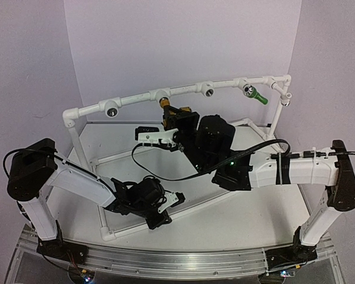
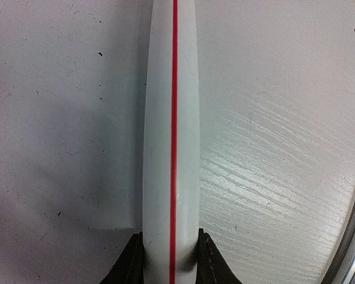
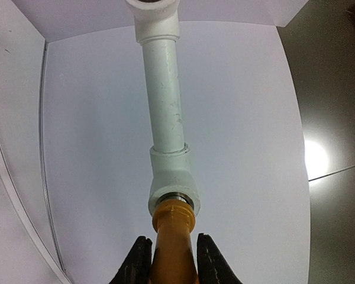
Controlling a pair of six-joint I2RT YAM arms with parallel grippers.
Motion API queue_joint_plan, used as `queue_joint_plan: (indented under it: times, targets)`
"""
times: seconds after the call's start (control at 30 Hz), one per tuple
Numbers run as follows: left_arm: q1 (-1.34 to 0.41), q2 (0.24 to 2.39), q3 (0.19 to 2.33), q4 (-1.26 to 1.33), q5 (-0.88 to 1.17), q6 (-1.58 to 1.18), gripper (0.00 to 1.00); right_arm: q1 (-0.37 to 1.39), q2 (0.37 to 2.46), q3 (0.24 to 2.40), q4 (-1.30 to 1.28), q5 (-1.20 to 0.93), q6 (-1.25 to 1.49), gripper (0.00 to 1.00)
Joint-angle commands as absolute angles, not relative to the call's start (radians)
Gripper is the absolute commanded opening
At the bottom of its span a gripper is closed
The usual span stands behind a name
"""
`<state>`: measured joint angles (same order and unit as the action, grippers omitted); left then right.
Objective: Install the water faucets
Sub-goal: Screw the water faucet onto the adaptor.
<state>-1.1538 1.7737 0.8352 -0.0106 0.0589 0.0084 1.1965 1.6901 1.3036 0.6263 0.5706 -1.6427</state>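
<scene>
The yellow-orange faucet [image 3: 173, 236] points into a tee socket [image 3: 173, 192] of the white pipe frame's top bar [image 1: 136, 97], its collar against the socket mouth. My right gripper [image 3: 173, 263] is shut on its body, one dark finger [image 3: 136, 263] on each side. From above, this faucet [image 1: 165, 106] sits mid-bar with the right gripper [image 1: 176, 116] just in front of it. The green faucet [image 1: 259, 96] sticks out of a socket near the bar's right end. My left gripper [image 2: 170, 260] is shut on the frame's red-striped front base pipe [image 2: 171, 118], low at the front [image 1: 167, 204].
Open dark sockets show on the top bar at the left [image 1: 112, 111] and right of centre [image 1: 208, 92]. The frame's uprights [image 1: 77, 139] and base pipes surround the white board [image 1: 242, 219]. A black cable [image 1: 165, 174] loops across from the right arm.
</scene>
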Motion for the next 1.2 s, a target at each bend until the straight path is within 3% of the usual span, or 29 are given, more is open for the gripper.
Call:
queue_joint_plan:
  times: [0.0, 0.73, 1.17]
  targets:
    - [-1.160, 1.862, 0.788, -0.013, 0.093, 0.029, 0.00, 1.180, 1.697, 1.362, 0.646, 0.555, -1.590, 0.00]
    - [-1.175, 1.879, 0.800, -0.026, 0.161, 0.038, 0.00, 1.126, 1.637, 1.357, 0.535, 0.534, -1.233, 0.00]
    - [-1.174, 1.858, 0.792, -0.026, 0.163, 0.038, 0.00, 1.125, 1.724, 1.369, 0.629, 0.557, -1.204, 0.00]
